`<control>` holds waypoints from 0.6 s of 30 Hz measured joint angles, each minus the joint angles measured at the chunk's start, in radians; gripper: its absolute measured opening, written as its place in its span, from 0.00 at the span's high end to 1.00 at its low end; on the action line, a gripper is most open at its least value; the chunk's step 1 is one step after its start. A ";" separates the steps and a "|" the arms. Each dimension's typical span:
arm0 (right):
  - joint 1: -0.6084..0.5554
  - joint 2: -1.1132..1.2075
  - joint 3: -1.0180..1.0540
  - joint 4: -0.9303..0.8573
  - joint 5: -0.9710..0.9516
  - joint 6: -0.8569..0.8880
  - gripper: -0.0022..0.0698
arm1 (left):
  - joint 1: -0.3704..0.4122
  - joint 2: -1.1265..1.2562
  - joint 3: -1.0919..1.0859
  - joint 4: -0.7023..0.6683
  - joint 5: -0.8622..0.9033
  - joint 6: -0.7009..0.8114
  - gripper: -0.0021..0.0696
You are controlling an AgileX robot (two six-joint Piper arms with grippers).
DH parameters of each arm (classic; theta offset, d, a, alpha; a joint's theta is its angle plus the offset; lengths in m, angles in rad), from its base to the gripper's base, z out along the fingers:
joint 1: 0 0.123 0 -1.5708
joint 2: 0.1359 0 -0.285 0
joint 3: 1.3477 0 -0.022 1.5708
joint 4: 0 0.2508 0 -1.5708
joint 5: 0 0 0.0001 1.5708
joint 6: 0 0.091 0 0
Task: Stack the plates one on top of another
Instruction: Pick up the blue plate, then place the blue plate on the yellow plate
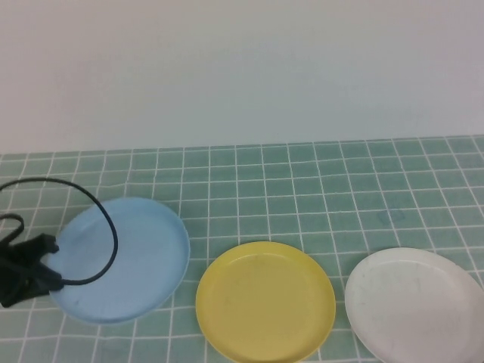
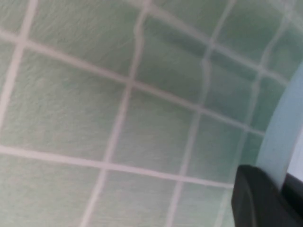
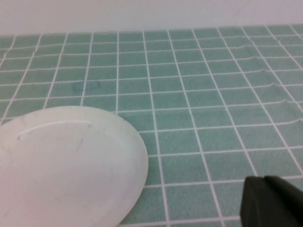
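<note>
Three plates are in a row, the blue one held up off the green tiled cloth. The light blue plate (image 1: 125, 261) is at the left, the yellow plate (image 1: 265, 302) in the middle, the white plate (image 1: 416, 306) at the right. My left gripper (image 1: 51, 261) is at the blue plate's left edge, shut on its rim. In the left wrist view that blue rim (image 2: 281, 137) runs between the two dark fingers of the left gripper (image 2: 282, 187). My right gripper (image 3: 270, 198) is out of the high view. It hovers shut over bare cloth beside the white plate (image 3: 66, 165), holding nothing.
A black cable (image 1: 106, 219) loops from the left arm over the blue plate. A plain white wall (image 1: 242, 68) stands behind the table. The green tiled cloth (image 1: 302, 181) stretches bare behind the plates.
</note>
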 joint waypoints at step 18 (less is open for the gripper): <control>0.000 0.000 0.000 0.000 0.000 0.000 0.97 | -0.306 -0.091 -0.083 0.026 0.067 -0.053 0.97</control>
